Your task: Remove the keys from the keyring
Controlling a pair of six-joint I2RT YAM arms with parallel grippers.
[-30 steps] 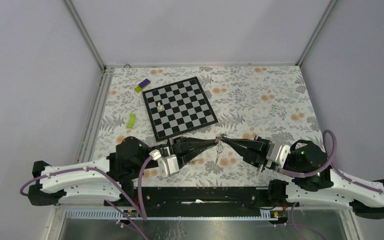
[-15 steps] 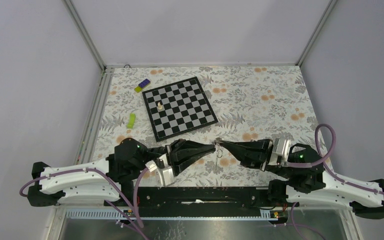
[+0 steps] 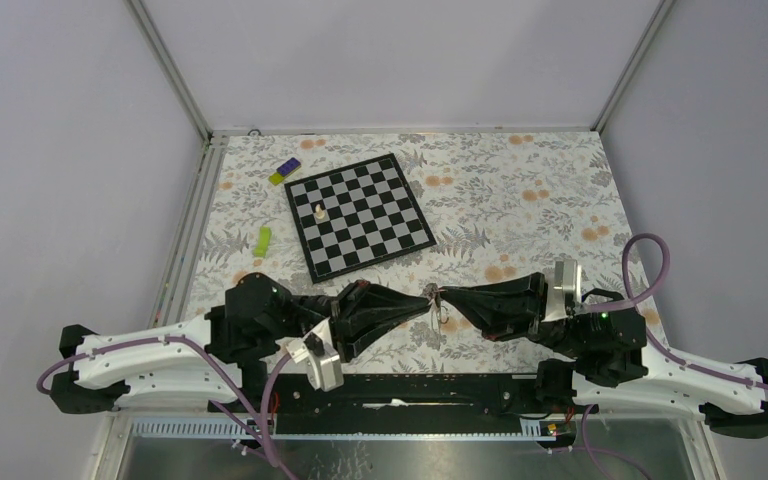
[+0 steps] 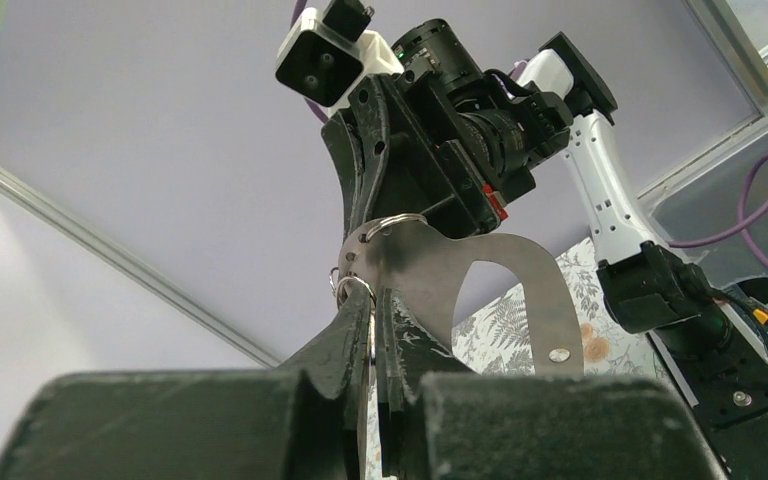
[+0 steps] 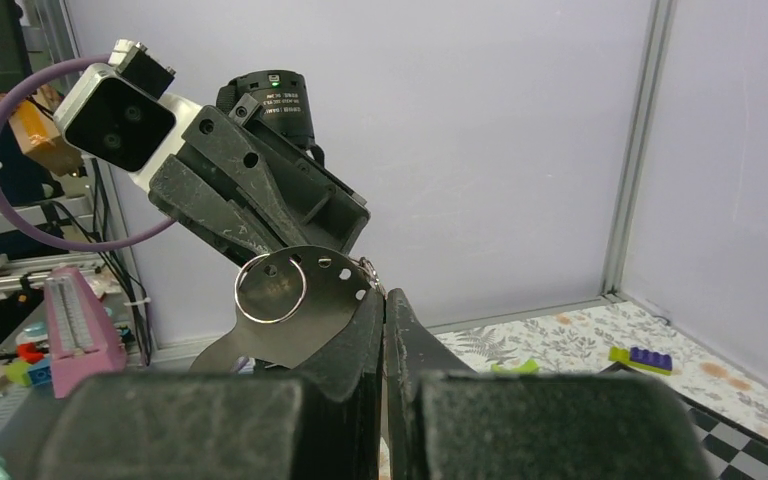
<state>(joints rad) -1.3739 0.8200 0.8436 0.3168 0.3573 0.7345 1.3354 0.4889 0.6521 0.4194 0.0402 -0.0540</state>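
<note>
**Left gripper (image 4: 373,300) and right gripper (image 5: 382,295) clamped tip to tip**

Left gripper: jaws closed. Its tips sit at a small wire loop (image 4: 354,280) threaded through the corner of a flat silvery piece (image 4: 430,255). The piece has a row of holes and an oval cut-out and is probably the holder for the keys. A thin bright edge runs down between the pads; most likely the loop, but the close view does not settle it.

Right gripper: jaws closed on the same corner of the flat silvery piece, from the opposite side.

Keyring (image 5: 237,290): a larger wire ring through a hole in the piece, clear of both sets of fingers.

Everything is held in the air just off the near corner of the chessboard (image 3: 360,215). A white chess piece (image 3: 319,212) stands on the chessboard's left side.
</note>
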